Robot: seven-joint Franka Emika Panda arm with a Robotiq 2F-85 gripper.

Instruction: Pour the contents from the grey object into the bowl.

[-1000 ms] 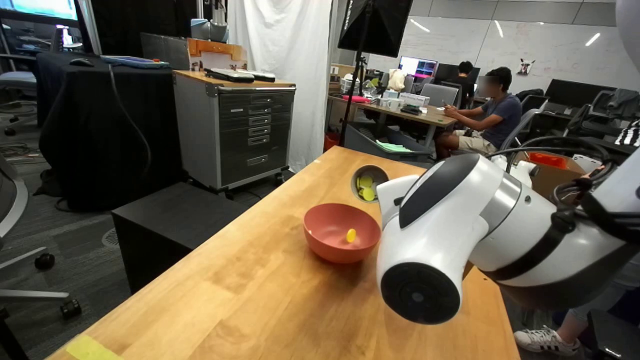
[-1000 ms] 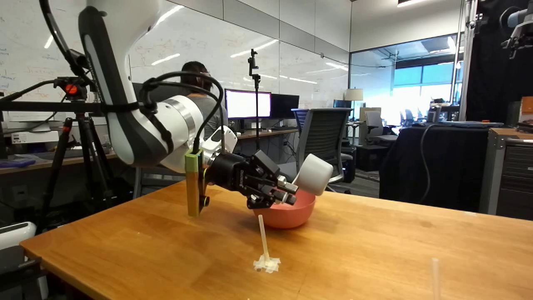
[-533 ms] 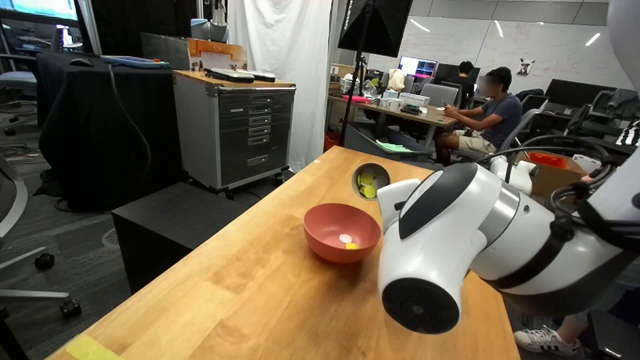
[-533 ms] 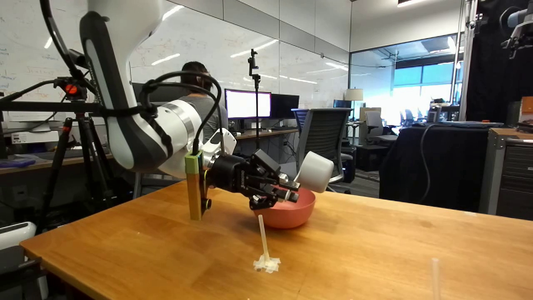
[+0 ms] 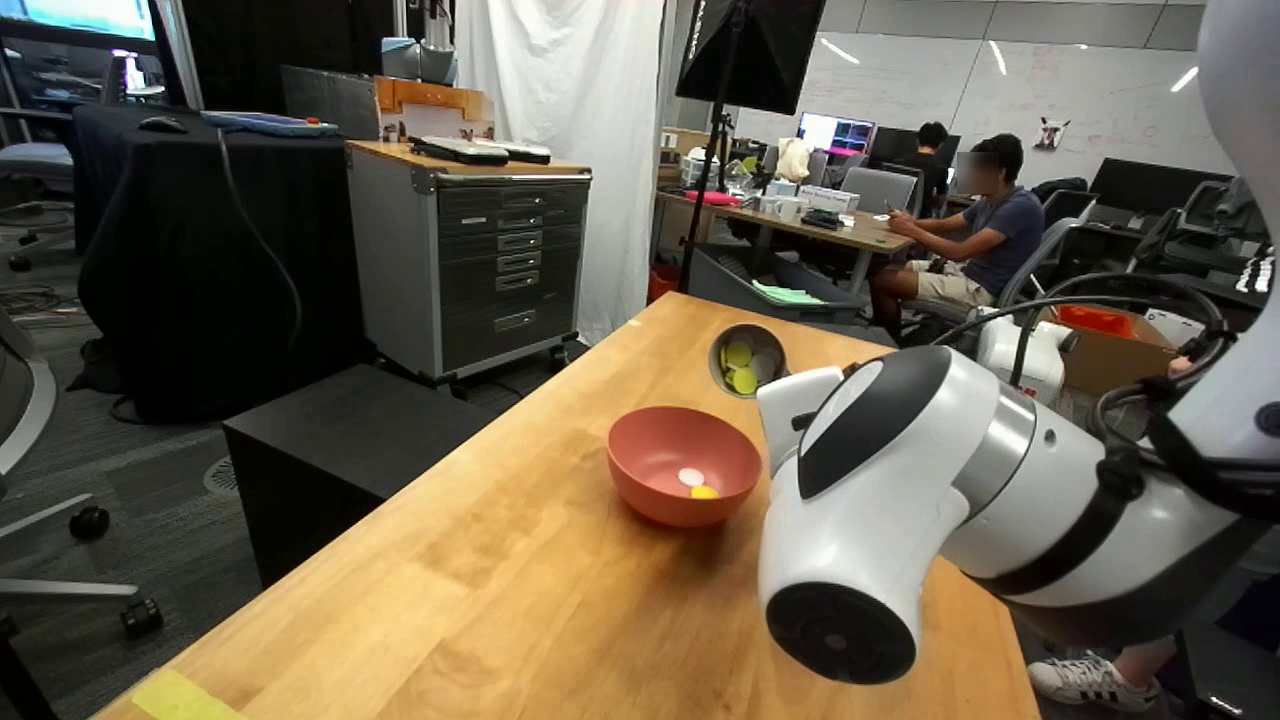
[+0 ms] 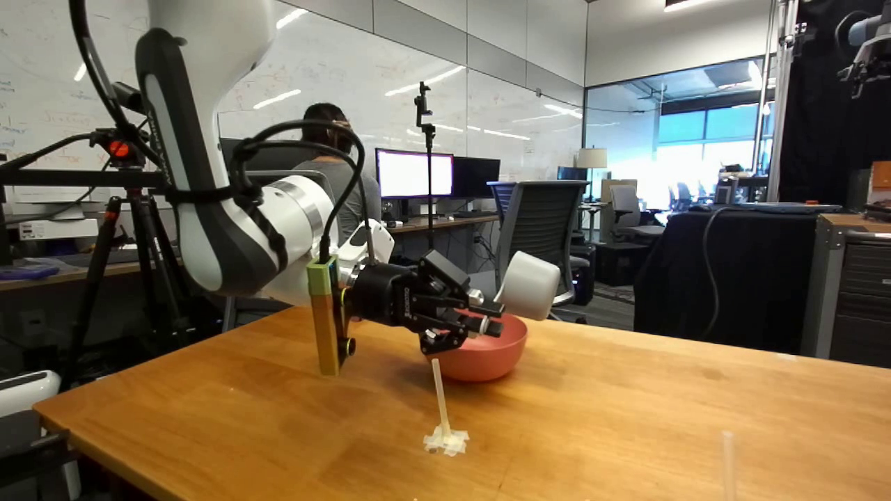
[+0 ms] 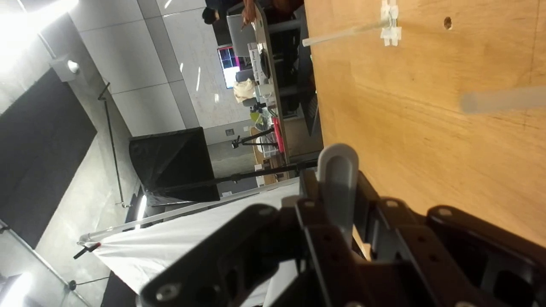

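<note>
The grey object, a small cup, hangs tilted beyond the bowl; its mouth faces that camera in an exterior view, and its pale outside shows in an exterior view. Yellow-green discs, the contents, lie inside it. The pink-red bowl stands on the table and also shows in an exterior view. A white piece and a yellow piece lie in it. My gripper is shut on the cup's handle, between its fingers in the wrist view. The arm hides the gripper in an exterior view.
A translucent stick stands taped to the wooden table in front of the bowl. Another stick stands nearer that camera. A black box stands beside the table edge. The white arm is right beside the bowl.
A yellow piece seen upright in the bowl has settled low, and a white piece now shows beside it. The cup has shifted slightly; the arm's wrist joint has dropped a little.
</note>
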